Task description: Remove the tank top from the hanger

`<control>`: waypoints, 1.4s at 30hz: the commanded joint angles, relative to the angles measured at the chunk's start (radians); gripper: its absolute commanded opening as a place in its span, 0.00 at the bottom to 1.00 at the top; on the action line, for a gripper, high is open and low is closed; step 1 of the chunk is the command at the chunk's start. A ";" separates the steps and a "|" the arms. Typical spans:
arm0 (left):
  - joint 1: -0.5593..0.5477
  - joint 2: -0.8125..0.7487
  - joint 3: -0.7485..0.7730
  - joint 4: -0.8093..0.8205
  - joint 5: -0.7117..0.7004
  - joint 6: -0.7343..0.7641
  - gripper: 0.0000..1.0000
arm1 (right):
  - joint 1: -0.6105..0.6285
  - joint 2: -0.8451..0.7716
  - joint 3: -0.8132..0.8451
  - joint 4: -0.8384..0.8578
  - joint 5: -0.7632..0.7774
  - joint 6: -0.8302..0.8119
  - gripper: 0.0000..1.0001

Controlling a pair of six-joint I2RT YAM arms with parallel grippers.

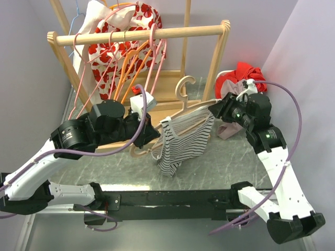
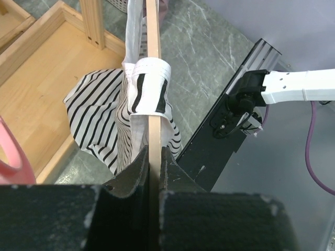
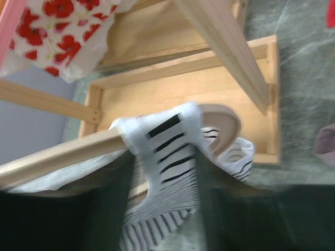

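A black-and-white striped tank top (image 1: 180, 144) hangs from a pale wooden hanger (image 1: 199, 107) held above the table. My left gripper (image 1: 149, 135) is shut on the hanger's left end. In the left wrist view the wooden bar (image 2: 153, 63) runs straight out from between the jaws (image 2: 153, 162), with a strap (image 2: 149, 86) looped over it. My right gripper (image 1: 214, 110) is at the hanger's right shoulder. Its blurred fingers (image 3: 115, 193) stand on either side of the other strap (image 3: 167, 138), which still lies flat over the hanger (image 3: 57, 151). The gripper (image 3: 165, 178) is open around that strap.
A wooden clothes rack (image 1: 141, 35) stands behind, carrying pink and orange hangers (image 1: 131, 68) and a red-flowered garment (image 1: 118, 31). Its wooden base tray (image 1: 167, 83) lies under the hanger. A red garment (image 1: 243, 73) and a pinkish cloth (image 1: 227, 130) lie at the right.
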 commanded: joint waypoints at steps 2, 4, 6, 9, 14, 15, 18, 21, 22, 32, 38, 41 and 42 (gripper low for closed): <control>-0.001 -0.008 0.071 0.081 0.025 0.005 0.01 | 0.010 0.008 0.033 0.077 0.091 -0.006 0.22; -0.001 -0.019 0.060 0.084 0.025 0.003 0.01 | 0.012 -0.006 0.030 0.068 0.141 -0.010 0.00; -0.001 -0.030 0.053 0.087 0.025 0.003 0.01 | 0.010 -0.009 0.037 0.048 0.195 -0.016 0.00; 0.000 -0.031 0.054 0.061 0.025 0.011 0.01 | 0.009 -0.015 0.043 0.039 0.249 -0.033 0.00; 0.000 -0.044 0.057 0.012 0.025 0.006 0.01 | -0.010 -0.032 0.072 0.032 0.385 -0.021 0.00; -0.001 -0.062 0.051 0.010 0.025 0.005 0.01 | -0.017 -0.022 0.083 0.022 0.396 -0.018 0.00; -0.001 -0.087 0.036 -0.002 -0.012 0.002 0.01 | -0.056 0.009 0.126 -0.007 0.388 -0.016 0.00; -0.001 -0.106 0.021 -0.011 -0.029 0.002 0.01 | -0.086 0.044 0.154 -0.048 0.381 -0.001 0.00; -0.001 -0.113 0.016 -0.008 -0.035 -0.001 0.01 | -0.088 0.054 0.160 -0.076 0.385 0.005 0.00; -0.001 -0.160 0.016 0.072 -0.052 0.000 0.01 | -0.100 0.075 0.005 -0.087 0.280 0.033 0.00; 0.000 -0.137 -0.042 0.168 -0.016 -0.003 0.01 | -0.007 0.048 -0.046 -0.065 -0.013 -0.045 0.00; -0.001 -0.107 -0.073 0.222 -0.015 -0.006 0.01 | 0.110 0.029 -0.027 -0.111 0.002 -0.046 0.17; 0.000 -0.099 -0.084 0.231 -0.021 -0.006 0.01 | 0.125 0.005 -0.029 -0.120 0.020 -0.033 0.25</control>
